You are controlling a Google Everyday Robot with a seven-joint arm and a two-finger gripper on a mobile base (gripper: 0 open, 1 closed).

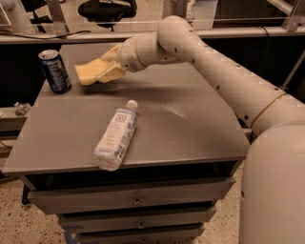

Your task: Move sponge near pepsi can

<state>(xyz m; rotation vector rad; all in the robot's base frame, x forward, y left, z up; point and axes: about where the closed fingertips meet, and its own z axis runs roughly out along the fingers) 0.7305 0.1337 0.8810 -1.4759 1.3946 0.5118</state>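
The pepsi can (55, 70) stands upright at the table's far left edge, dark blue with a silver top. My gripper (106, 68) is shut on the pale yellow sponge (90, 72) and holds it just above the tabletop, a short gap to the right of the can. The cream arm reaches in from the right across the back of the table.
A clear water bottle (116, 136) with a white label lies on its side in the middle front of the grey table (190, 119). Drawers sit below the tabletop. A black chair (106, 8) stands behind the table.
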